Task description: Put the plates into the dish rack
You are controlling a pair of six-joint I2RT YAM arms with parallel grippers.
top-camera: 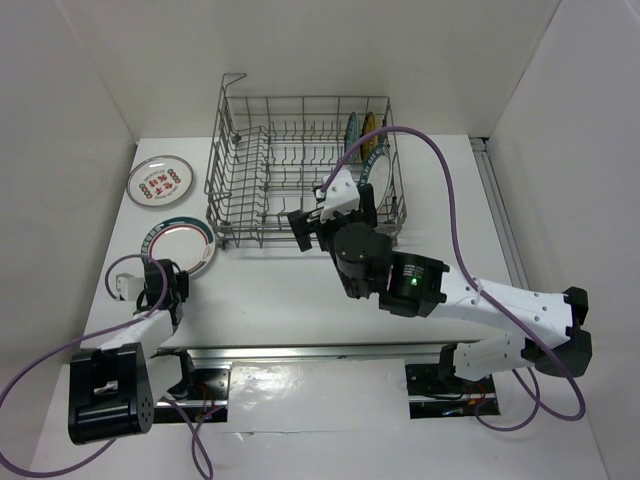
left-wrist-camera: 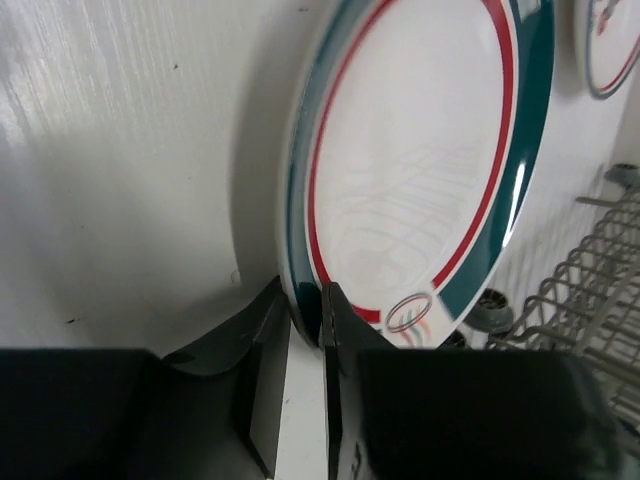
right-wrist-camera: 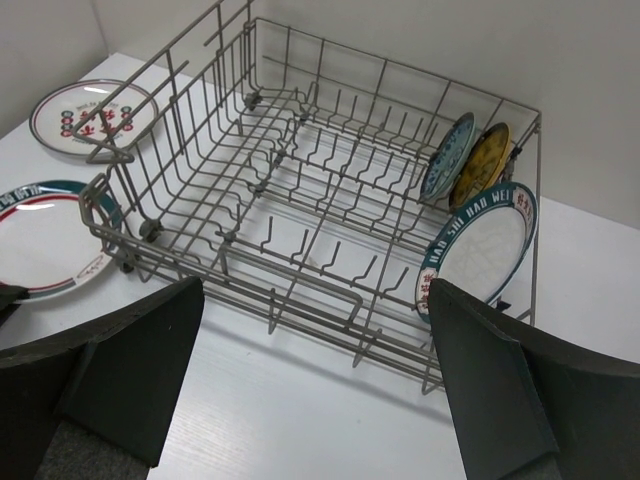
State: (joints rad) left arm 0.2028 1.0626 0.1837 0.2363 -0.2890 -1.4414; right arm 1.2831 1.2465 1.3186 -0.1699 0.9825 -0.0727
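A white plate with a teal rim (top-camera: 182, 243) (left-wrist-camera: 420, 170) (right-wrist-camera: 40, 240) lies left of the dish rack (top-camera: 270, 165) (right-wrist-camera: 300, 150). My left gripper (top-camera: 168, 280) (left-wrist-camera: 305, 297) is shut on its near rim, one finger on each side. Farther back lies the plate with red marks (top-camera: 160, 182) (right-wrist-camera: 90, 118). Three plates stand upright at the rack's right end: a blue patterned one (top-camera: 351, 128) (right-wrist-camera: 447, 157), a yellow one (top-camera: 368, 128) (right-wrist-camera: 482, 160) and one with a dark blue lettered rim (top-camera: 384, 172) (right-wrist-camera: 480, 250). My right gripper (top-camera: 338, 222) (right-wrist-camera: 312, 290) hangs open before the rack's front edge, holding nothing.
White walls close in the table on the left, back and right. A purple cable (top-camera: 440, 165) arcs over the rack's right end. A metal rail (top-camera: 300, 352) runs along the near edge between the arm bases. The rack's wheels and wires (left-wrist-camera: 590, 270) stand right of the left gripper.
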